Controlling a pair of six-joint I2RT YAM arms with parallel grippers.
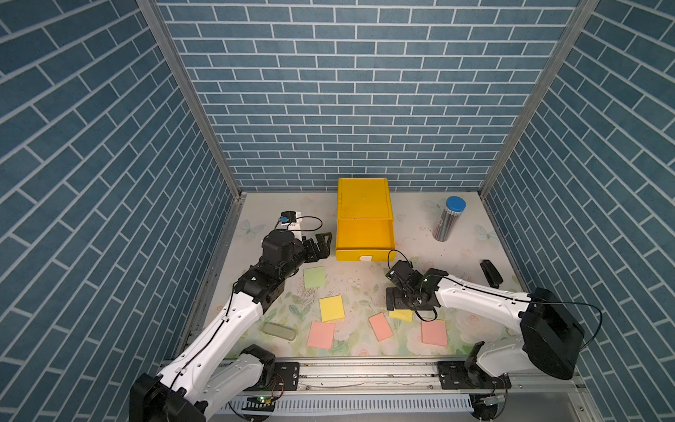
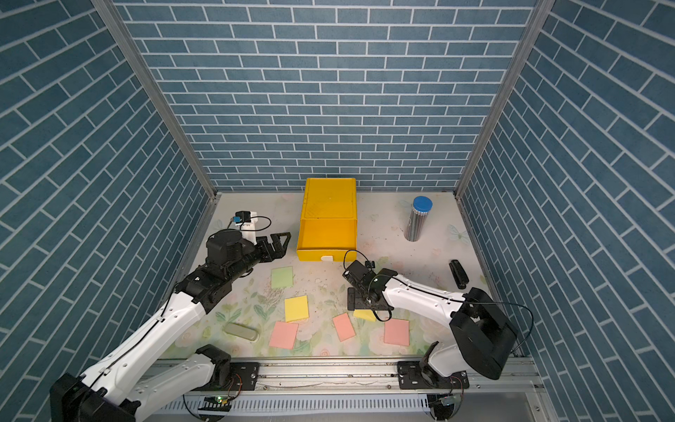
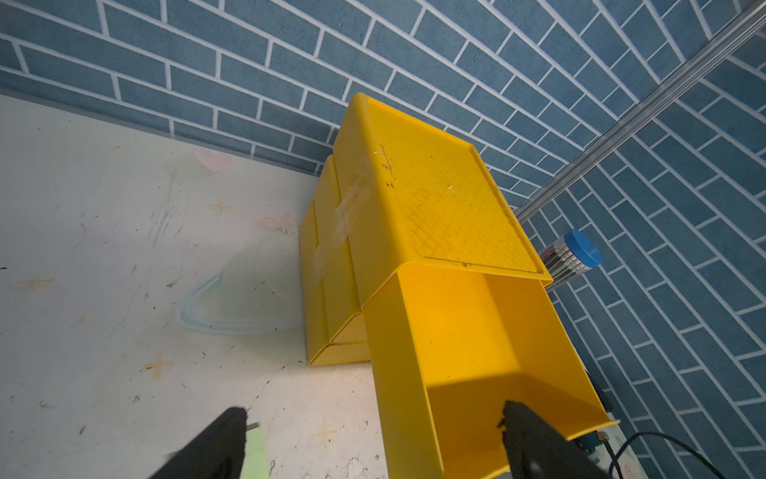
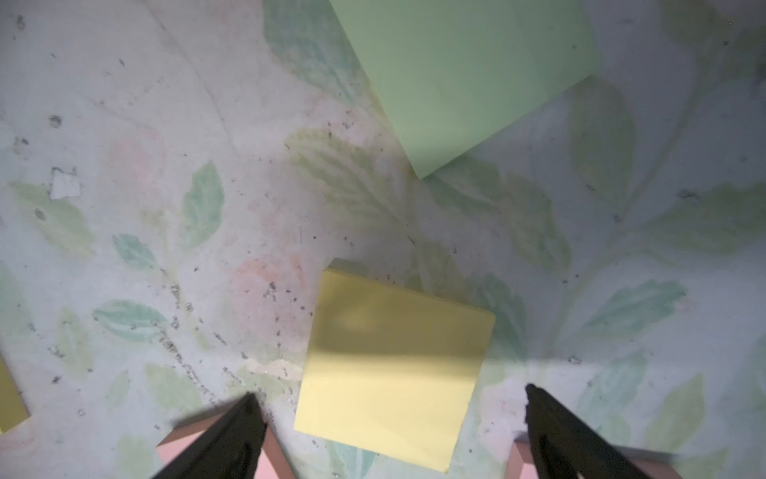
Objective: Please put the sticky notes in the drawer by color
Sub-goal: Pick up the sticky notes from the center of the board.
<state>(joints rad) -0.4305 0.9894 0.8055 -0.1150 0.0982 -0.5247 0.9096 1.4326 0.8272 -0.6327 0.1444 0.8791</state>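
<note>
The yellow drawer (image 1: pixel 363 199) (image 2: pixel 328 199) (image 3: pixel 447 199) cabinet stands at the back, its top drawer pulled out and bare inside. My left gripper (image 1: pixel 328 244) (image 2: pixel 286 245) (image 3: pixel 373 408) is open beside that drawer's left wall, holding nothing. My right gripper (image 1: pixel 405 305) (image 2: pixel 365 306) (image 4: pixel 389 392) points down, open, just above a yellow sticky note (image 4: pixel 393 365) (image 1: pixel 400 315). A second green note (image 4: pixel 468 79) lies beyond it. On the mat lie a green note (image 1: pixel 314 276), another yellow note (image 1: pixel 331 308) and three pink notes (image 1: pixel 320 334) (image 1: pixel 380 326) (image 1: pixel 434 332).
A blue-capped grey cylinder (image 1: pixel 447 219) stands at the back right. A black oblong object (image 1: pixel 490 273) lies near the right wall. A grey-green oblong case (image 1: pixel 279 331) lies at the front left, beside my left arm. Brick-patterned walls close three sides.
</note>
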